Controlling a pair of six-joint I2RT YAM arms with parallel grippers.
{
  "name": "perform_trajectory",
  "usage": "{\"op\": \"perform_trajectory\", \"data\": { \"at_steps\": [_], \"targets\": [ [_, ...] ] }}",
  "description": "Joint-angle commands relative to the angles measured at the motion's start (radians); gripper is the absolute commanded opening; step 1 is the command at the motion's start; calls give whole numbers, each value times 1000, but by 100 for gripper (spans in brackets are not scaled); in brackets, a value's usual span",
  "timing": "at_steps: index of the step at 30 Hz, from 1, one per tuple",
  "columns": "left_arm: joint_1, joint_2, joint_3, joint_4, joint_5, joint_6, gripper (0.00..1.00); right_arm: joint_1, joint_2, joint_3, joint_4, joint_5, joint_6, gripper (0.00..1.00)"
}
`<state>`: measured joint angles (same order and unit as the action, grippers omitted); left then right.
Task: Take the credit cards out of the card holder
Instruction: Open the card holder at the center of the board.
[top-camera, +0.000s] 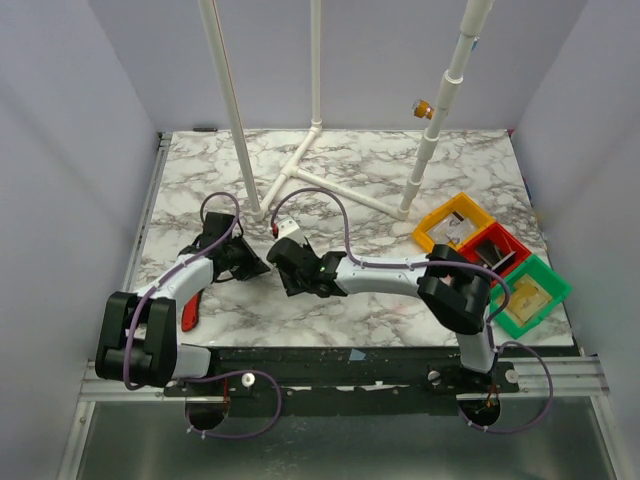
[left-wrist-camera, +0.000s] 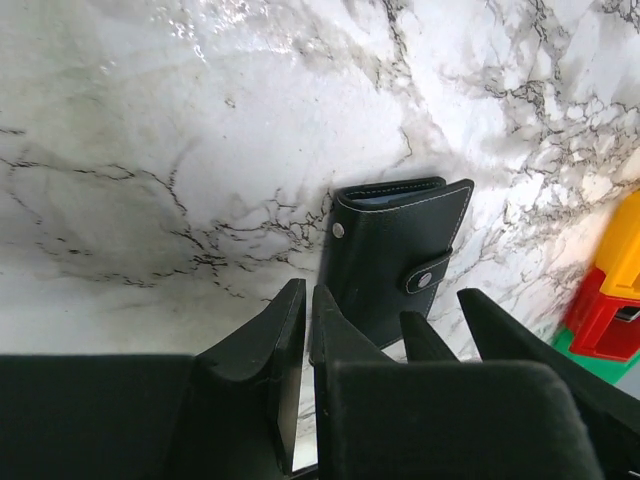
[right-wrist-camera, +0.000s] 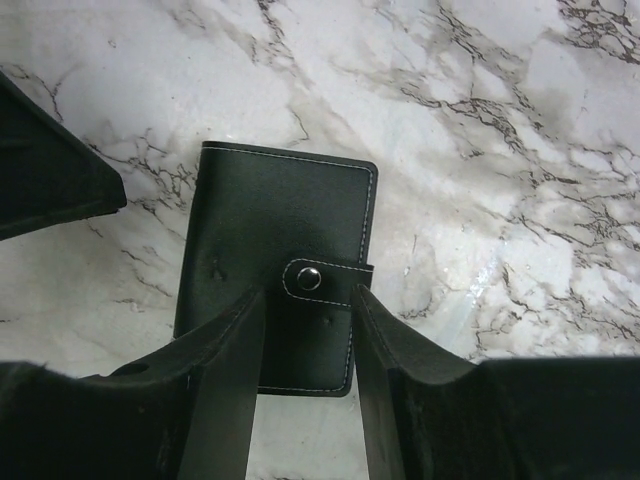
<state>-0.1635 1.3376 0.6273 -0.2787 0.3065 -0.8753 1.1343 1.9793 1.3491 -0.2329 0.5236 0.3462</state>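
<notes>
The closed card holder lies flat on the marble, long axis running up-frame straight ahead of the right gripper, whose parted fingers are over its lower half, nearer than the left gripper, fingers almost together, off its upper-left corner.

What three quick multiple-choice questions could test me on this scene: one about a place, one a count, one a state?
1. Where is the black wallet? A on a shelf; B flat on the marble table; C on the floor.
2. How many coloured bins? A one; B three; C five.
3. The black wallet is: A closed; B open wide; C torn apart.
Answers: 1 B, marble shows all around it. 2 B, yellow bin, red bin, green bin. 3 A, its strap is snapped shut.
</notes>
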Motion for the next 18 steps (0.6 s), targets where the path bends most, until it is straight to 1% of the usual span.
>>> {"op": "perform_trajectory", "data": {
  "at_steps": [1,7,14,18],
  "targets": [
    [23,-24,-10,-3,18,34,10,20,43,55,-61,67,5,45],
    [25,-19,-22,16,35,33,9,23,108,120,-135,142,26,46],
    [25,-17,-27,22,45,34,7,22,148,129,-132,129,25,46],
    [25,-17,-26,22,48,35,6,26,147,132,-144,115,33,44]
  ]
}}
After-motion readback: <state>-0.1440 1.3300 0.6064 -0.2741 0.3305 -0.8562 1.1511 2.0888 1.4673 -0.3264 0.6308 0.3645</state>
